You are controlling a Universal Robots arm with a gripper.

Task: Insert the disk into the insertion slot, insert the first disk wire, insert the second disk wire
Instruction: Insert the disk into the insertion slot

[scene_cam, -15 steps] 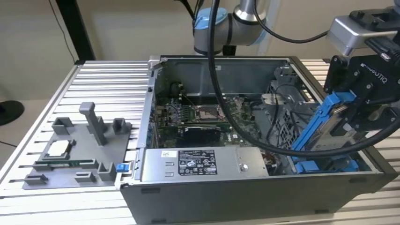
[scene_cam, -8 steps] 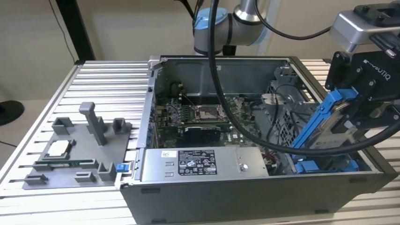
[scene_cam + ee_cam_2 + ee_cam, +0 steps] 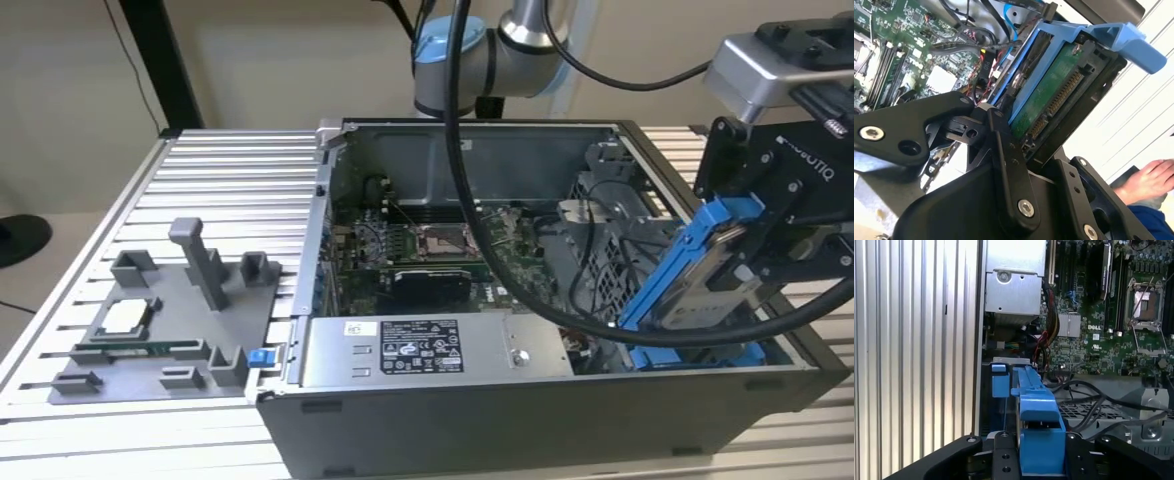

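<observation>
1. Leave the grey fixture tray [image 3: 147,340] at the exterior view's left alone. This step needs nothing from it.
2. Watch the arm's black hose [image 3: 461,150], which hangs across the open case above the power-supply box [image 3: 427,350]. Give it slack so it cannot drag on the boards.
3. Mind the loose cables [image 3: 587,290] lying just beside the bay. By my judgement they could be pinched under the carrier, so check that they sit clear of the path.
4. The disk [image 3: 707,285] stands tilted at the case's far end on the exterior view's right. Its lower end is down at the insertion slot [image 3: 674,355], and it is not yet seated. Line up the blue carrier's sides with the slot's blue rails and take out the tilt before you push.
5. Your gripper [image 3: 761,255] is clamped on the disk, with its fingers [image 3: 1004,150] pressed against the carrier's edges. Feed slowly, and if it binds, ease off rather than force it.
</observation>
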